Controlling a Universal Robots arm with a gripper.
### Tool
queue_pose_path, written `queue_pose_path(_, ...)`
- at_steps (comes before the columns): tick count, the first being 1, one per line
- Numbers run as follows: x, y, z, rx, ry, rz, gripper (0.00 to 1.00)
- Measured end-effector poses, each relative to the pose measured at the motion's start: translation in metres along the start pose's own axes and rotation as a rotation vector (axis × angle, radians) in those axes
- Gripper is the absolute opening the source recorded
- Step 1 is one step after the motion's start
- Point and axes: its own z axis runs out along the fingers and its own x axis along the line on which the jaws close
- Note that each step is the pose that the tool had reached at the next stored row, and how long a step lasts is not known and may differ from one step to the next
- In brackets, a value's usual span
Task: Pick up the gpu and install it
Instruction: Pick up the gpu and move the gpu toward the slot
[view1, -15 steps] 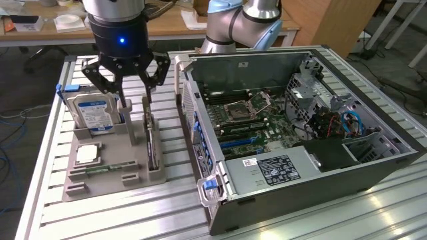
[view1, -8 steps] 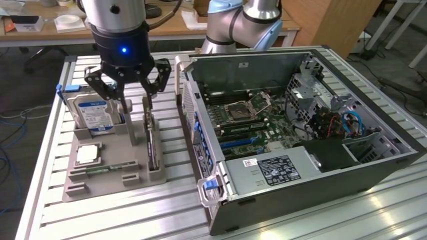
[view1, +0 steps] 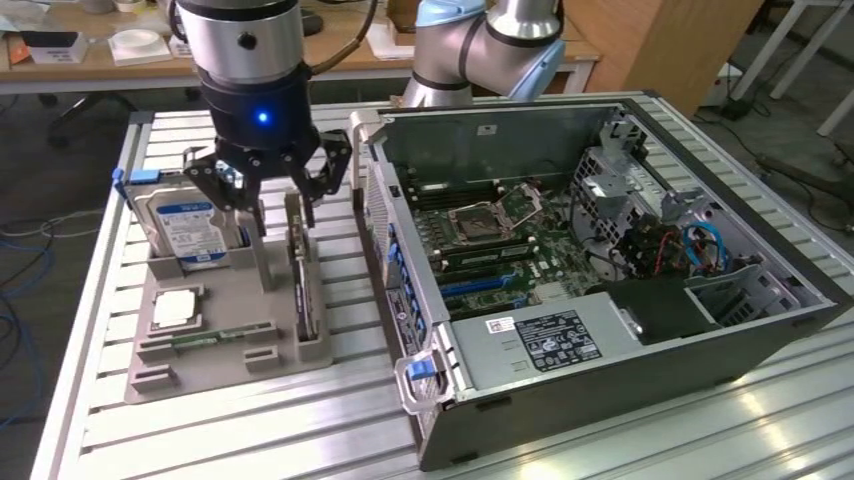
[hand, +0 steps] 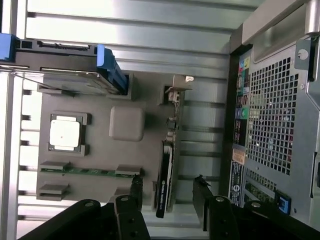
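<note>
The black multi-fingered gripper (view1: 276, 218) (hand: 167, 192) hung with its jaws spread wide and held nothing. It was poised over the far end of the thin black and tan-brown gpu (view1: 304, 290) (hand: 167, 170). That card stood on its long edge in a slot along the right margin of the grey plastic parts tray (view1: 214, 372) (hand: 100, 150), on the exterior view's left half of the ribbed aluminium table (view1: 267, 430) (hand: 150, 30). In the wrist view the dark fingers (hand: 136, 189) stood either side of the card's dark upper edge, with a gap on each flank, so no contact showed. The card's silver metal bracket (hand: 176, 90) sat at its far end.

Just beside the gripper, toward the exterior view's left, stood the boxy silver hard drive with a blue label (view1: 187, 230) (hand: 60, 75), upright in its own slot. A narrow strip of bare tray separated it from the card.

On the exterior view's right, the open black computer tower (view1: 601, 375) (hand: 270, 115) lay on its side. Its perforated rear wall was close to the tray's right edge, with only a slim band of table between them
</note>
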Motion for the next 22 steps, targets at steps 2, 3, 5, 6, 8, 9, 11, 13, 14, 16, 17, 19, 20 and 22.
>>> queue_pose_path(2,0.0,-0.001,0.0031,0.0001,0.0001,0.0,0.53)
queue_pose_path(3,0.0,-0.0016,0.0047,0.0001,0.0001,0.0,0.53)
queue_pose_path(5,0.0,-0.003,0.0078,0.0,0.0,0.0,0.53)
queue_pose_path(6,0.0,-0.0037,0.0092,0.0001,0.0001,0.0,0.53)
queue_pose_path(8,0.0,-0.0054,0.0122,0.0,0.0001,0.0,0.53)
queue_pose_path(9,0.0,-0.0062,0.0138,0.0,0.0,0.0,0.53)
queue_pose_path(11,0.0,-0.008,0.0166,0.0001,0.0002,0.0,0.53)
queue_pose_path(13,0.001,-0.0101,0.0193,0.0,0.0001,0.0,0.53)
queue_pose_path(14,0.001,-0.0111,0.0207,0.0001,0.0001,0.0,0.53)
queue_pose_path(16,0.0,-0.0127,0.0235,-0.0002,-0.0001,0.0,0.53)
queue_pose_path(17,-0.001,-0.0133,0.0247,-0.0001,0.0,0.0,0.53)
queue_pose_path(19,-0.002,-0.0145,0.0273,-0.0002,-0.0001,0.0,0.53)
queue_pose_path(20,-0.003,-0.015,0.0287,0.0,0.0,0.0,0.53)
queue_pose_path(22,-0.003,-0.0157,0.0321,0.0,-0.0001,0.0,0.53)
